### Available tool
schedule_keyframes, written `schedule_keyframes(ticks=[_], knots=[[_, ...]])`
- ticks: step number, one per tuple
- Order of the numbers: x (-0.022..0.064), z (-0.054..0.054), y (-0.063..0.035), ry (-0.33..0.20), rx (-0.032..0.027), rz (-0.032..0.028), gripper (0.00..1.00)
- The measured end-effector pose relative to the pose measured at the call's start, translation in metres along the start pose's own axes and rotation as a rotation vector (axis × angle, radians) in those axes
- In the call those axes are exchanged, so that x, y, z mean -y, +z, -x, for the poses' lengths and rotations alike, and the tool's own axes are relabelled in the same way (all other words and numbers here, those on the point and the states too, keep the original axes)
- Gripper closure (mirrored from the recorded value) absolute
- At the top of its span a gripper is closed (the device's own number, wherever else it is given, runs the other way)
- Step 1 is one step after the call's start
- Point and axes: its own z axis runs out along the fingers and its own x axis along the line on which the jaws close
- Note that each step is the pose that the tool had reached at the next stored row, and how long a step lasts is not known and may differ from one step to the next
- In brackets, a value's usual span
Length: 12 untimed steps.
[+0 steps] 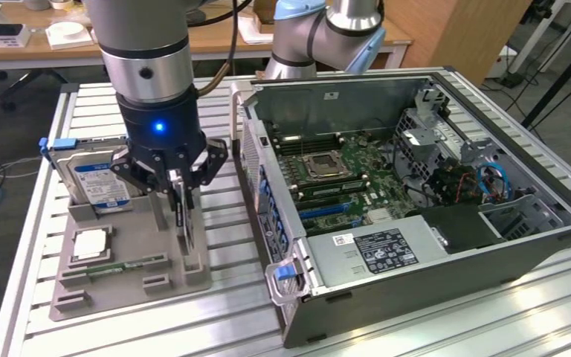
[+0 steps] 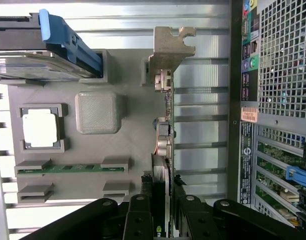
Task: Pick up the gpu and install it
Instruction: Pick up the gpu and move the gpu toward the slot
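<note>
Up close, the wrist view shows the claw (image 2: 163,201) clamped on the edge-on gpu (image 2: 162,165), metal bracket (image 2: 170,47) beyond.

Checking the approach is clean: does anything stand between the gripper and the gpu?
Nothing visible does. The gripper is closed on the gpu at its top edge, with the card standing upright in the grey holder.

- gpu (image 1: 184,223): edge-on in the exterior view, so its faces cannot be seen; its top edge is hidden between the clamping fingers of the end effector (image 1: 178,184).
- Hard drive (image 2: 28,60): cut off by the picture's edge in the wrist view.
- Computer case (image 2: 273,75): cut off there too.
- Label (image 1: 380,249) inside the case: print too small to read.
- Arm (image 1: 146,44): upper part cut off at the exterior view's top.
</note>
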Motion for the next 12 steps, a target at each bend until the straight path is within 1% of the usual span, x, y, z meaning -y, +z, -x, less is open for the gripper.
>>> schedule_keyframes(ticks=[2, 12], knots=[[0.0000, 0.0000, 0.0000, -0.010, 0.0004, 0.0003, 0.74], [0.0001, 0.0000, -0.0018, -0.010, 0.0007, 0.0006, 0.74]])
